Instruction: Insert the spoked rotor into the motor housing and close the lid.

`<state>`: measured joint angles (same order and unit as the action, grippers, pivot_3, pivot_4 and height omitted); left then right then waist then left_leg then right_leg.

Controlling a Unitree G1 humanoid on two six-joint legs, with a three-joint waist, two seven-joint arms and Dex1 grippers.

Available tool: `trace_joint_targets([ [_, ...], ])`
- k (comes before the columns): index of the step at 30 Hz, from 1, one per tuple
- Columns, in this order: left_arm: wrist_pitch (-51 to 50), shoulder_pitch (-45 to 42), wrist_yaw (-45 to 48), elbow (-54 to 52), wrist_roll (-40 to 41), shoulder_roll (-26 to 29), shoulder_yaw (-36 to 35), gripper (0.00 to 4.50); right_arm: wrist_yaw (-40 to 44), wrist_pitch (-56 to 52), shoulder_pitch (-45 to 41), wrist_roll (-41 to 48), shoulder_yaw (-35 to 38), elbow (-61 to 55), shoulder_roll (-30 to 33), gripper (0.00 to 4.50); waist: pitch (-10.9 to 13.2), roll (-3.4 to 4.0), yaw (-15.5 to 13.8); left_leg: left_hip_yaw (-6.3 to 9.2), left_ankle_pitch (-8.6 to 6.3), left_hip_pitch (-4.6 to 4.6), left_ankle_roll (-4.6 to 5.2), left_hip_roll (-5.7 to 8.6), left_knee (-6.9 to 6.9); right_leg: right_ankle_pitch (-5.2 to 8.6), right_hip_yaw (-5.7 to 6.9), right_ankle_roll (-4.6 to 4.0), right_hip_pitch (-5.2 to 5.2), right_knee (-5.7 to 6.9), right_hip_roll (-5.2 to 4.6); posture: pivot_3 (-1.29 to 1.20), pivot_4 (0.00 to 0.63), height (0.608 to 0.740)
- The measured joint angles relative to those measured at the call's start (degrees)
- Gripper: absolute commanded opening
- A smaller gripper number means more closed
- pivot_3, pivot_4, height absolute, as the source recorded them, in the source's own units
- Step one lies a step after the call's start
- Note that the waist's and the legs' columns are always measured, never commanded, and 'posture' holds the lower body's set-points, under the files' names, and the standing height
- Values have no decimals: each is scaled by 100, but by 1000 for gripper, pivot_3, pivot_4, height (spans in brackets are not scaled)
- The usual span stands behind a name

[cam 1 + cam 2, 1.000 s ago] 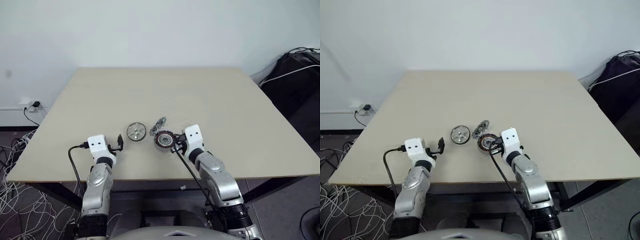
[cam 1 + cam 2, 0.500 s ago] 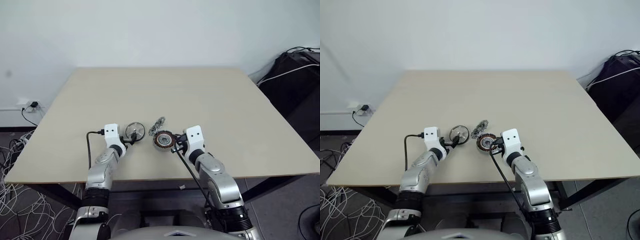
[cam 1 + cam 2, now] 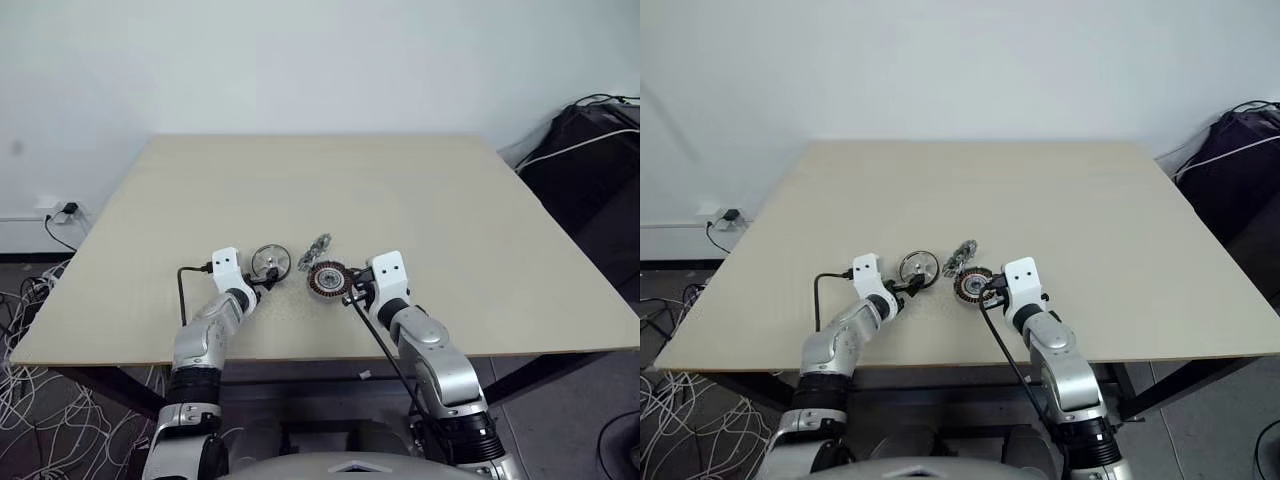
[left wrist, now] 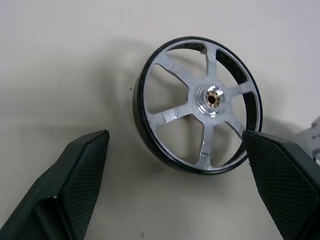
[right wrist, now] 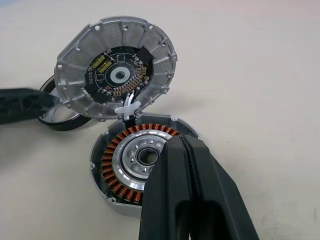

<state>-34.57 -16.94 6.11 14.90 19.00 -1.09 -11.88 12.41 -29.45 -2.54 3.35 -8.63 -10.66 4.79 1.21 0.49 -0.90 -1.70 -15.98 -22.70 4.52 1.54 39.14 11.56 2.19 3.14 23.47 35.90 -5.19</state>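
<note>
Lying flat on the table (image 3: 420, 190) just left of the housing (image 5: 131, 167), the rotor (image 4: 197, 125) looks rigid, slick and thin, probably best pinched across its rim by the wide-open left gripper (image 4: 175, 165), while the right gripper (image 5: 186, 165) stays shut over the housing.

The right end effector (image 5: 182, 145) covers the near part of the motor housing (image 5: 125, 160). The open lid (image 5: 116, 75) leaves most of the spoked rotor (image 5: 62, 120) in plain view.
</note>
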Motion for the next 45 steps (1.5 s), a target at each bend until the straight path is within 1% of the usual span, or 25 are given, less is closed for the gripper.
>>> trace_joint_targets([
  [7, -79, -250, -15, 259, 238, -110, -155, 4500, 1, 2, -1, -2, -6, 1, -25, 24, 0, 0, 6, 0, 1, 0, 0, 0, 0, 0, 0, 0, 0, 0, 2, 0, 0, 740],
  [17, -273, -495, -234, 449, 298, -305, -269, 4500, -10, 2, 0, -3, -5, 1, -44, 24, 0, -2, 5, 0, 1, 0, 0, 1, 0, 0, 0, 0, -1, 0, 2, 0, 0, 740],
  [26, -284, -512, -79, 574, 920, -551, -617, 4500, -12, 2, 16, -4, -60, 1, -55, 24, 0, -2, 8, 0, 1, 0, 0, 1, 0, 0, 0, -1, -1, 0, 2, 0, 0, 740],
  [30, -259, -658, -171, 799, 1184, -660, -955, 4500, -11, 2, 43, -3, -91, 1, -71, 24, 1, -3, 3, 0, 1, 0, 1, 1, 1, 0, 1, 0, -2, -1, 2, 0, 0, 740],
  [33, -95, -826, -427, 1062, 1449, -777, -1297, 3866, -11, 2, 48, -2, -90, 1, -68, 0, -1, -6, -3, 1, 1, 1, 1, 1, 3, 0, 1, 0, -5, -1, 3, 0, 0, 740],
  [36, 111, -899, -630, 1294, 1670, -840, -1571, 2885, -11, 1, 57, -3, -89, 1, -51, 0, -1, -8, -1, 1, 2, 2, 1, 1, 3, 0, 2, 1, -6, 0, 3, 0, 0, 740],
  [42, 423, -973, -796, 1455, 2101, -869, -1737, 949, -11, -10, 63, -2, -91, 1, -30, 0, -5, -15, 1, 1, 2, 2, 1, 1, 4, -1, 1, 0, -7, 0, 3, 0, 0, 740],
  [44, 508, -1030, -806, 1416, 2224, -901, -1687, 488, -9, -41, 65, -2, -105, 0, -24, 0, -22, -28, 3, 1, 2, 6, 1, 1, 3, 0, 2, 0, -10, -1, 4, 0, 0, 740],
  [45, 522, -1020, -814, 1413, 2248, -900, -1688, 488, -9, -61, 68, -2, -105, 0, -27, 0, -26, -29, 13, 1, 2, 8, 1, 0, 3, 0, 1, 0, -11, -1, 4, 0, 0, 740],
])
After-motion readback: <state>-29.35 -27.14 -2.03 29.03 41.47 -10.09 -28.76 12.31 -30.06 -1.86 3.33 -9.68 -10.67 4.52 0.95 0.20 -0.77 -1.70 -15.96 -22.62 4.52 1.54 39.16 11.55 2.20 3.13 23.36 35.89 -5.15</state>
